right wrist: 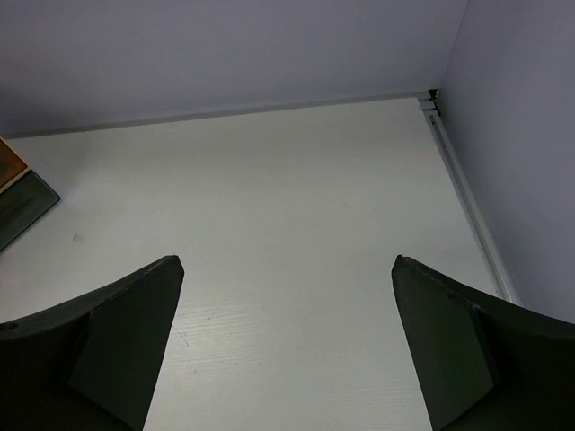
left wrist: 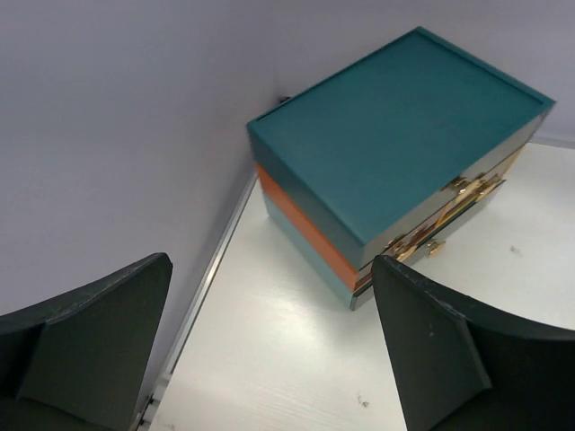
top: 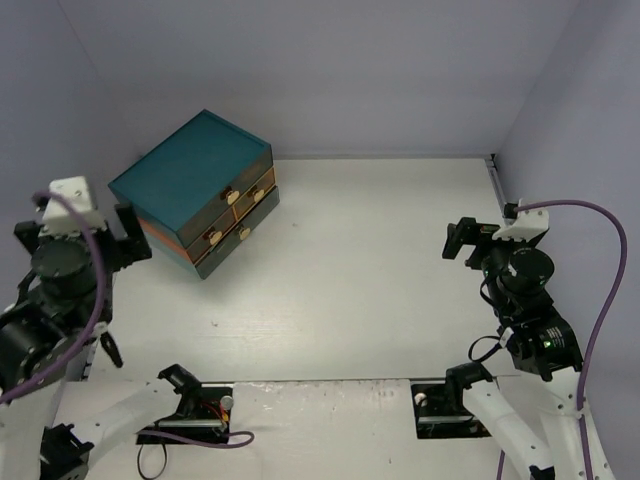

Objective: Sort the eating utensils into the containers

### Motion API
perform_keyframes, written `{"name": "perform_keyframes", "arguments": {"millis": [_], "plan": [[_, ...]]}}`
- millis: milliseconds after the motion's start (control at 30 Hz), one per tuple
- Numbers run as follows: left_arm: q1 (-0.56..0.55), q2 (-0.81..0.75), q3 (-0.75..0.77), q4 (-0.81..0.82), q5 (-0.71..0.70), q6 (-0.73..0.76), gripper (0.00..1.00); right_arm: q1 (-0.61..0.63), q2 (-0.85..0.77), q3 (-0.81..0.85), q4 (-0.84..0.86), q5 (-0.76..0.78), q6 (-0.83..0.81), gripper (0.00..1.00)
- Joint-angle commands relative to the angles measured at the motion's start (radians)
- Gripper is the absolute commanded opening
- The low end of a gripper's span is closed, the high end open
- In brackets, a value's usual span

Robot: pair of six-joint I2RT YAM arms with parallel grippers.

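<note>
The left fingers (left wrist: pixel 99 341) are standing wide apart with nothing between them. They are hovering above the counter (left wrist: pixel 296 359) and pointing toward the teal chest (left wrist: pixel 404 126), whose near corner is showing in the gap between them. In the top view these fingers (top: pixel 130 238) are hanging just beside the chest's left near side, without touching it.

The right fingers (right wrist: pixel 117 346) are likewise spreading fully and gripping nothing. They are looking down on white counter, with only a corner of the chest (right wrist: pixel 16 199) peeking in at the left edge of the right wrist view. From above, the right fingers (top: pixel 462 240) are hovering on the right side of the counter (top: pixel 380 260), well apart from the chest (top: pixel 190 170).

The chest is sitting on the counter toward the far left corner, near the lavender wall (left wrist: pixel 108 135), turned at an angle. Its drawers (top: pixel 238 215) are facing the middle of the counter and are all sitting pushed in, each showing a pale knob. There seem to be four, one over two over one, though the fronts are too small to be sure. An orange band (left wrist: pixel 296 211) is running along the chest's side.
</note>
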Motion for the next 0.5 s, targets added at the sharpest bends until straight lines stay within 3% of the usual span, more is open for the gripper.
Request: {"name": "perform_keyframes", "arguments": {"millis": [0, 167, 467], "plan": [[0.005, -0.087, -0.088, -0.061, -0.077, -0.096, 0.92, -0.003, 0.019, 0.043, 0.068, 0.032, -0.048, 1.00], [0.005, -0.140, -0.163, -0.109, -0.087, -0.163, 0.92, -0.002, 0.036, 0.050, 0.077, 0.034, -0.076, 1.00], [0.005, -0.089, -0.171, -0.109, -0.036, -0.222, 0.92, 0.004, 0.036, 0.052, 0.083, -0.017, -0.074, 1.00]]}}
